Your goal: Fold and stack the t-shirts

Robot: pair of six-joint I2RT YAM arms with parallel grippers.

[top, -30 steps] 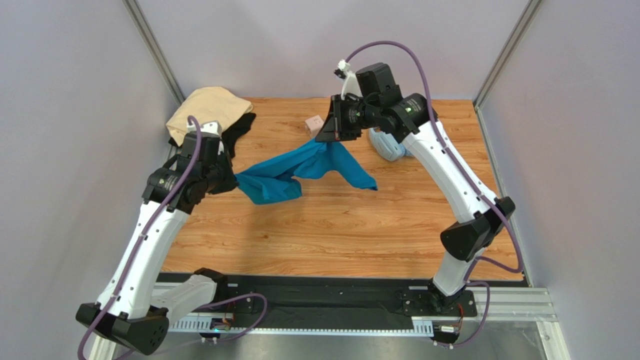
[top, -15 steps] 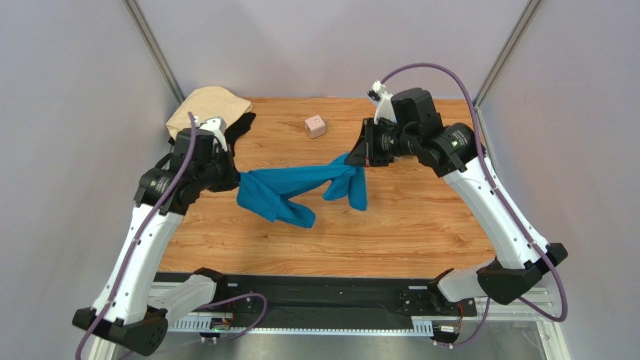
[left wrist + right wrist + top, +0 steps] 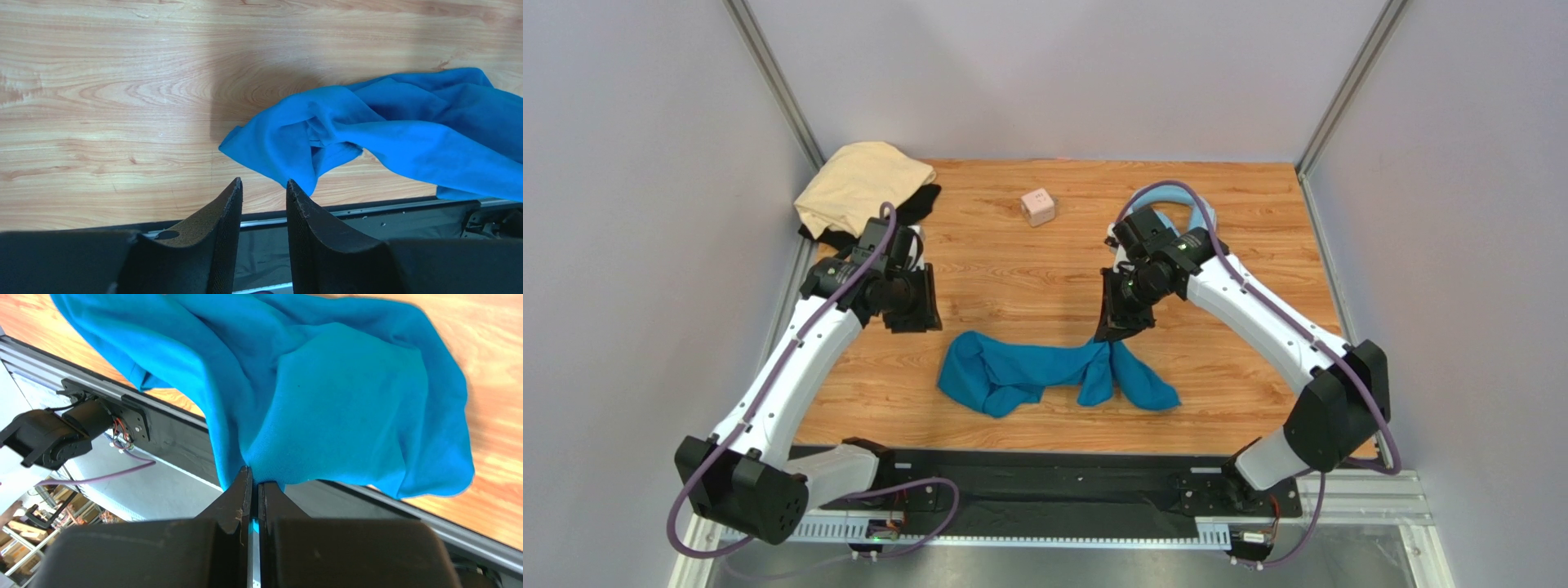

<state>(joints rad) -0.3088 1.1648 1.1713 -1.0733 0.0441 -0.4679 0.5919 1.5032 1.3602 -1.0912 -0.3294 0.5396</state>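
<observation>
Teal t-shirt crumpled on table | right gripper pinches it | left gripper narrowly parted, empty

Front t-shirt lies before the cube; far-left, another t-shirt seemingly covers a third t-shirt.

arms: white links, black joints | cables: purple | fingers: black, tapered

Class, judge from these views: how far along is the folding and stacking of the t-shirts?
Done: nothing; no shirt is folded or stacked. In hand: the teal shirt lies crumpled near the front edge, pinched by the right fingers; the left fingers are open and empty. Left: fold it, then the tan shirt and black shirt heaped in the far-left corner.
</observation>
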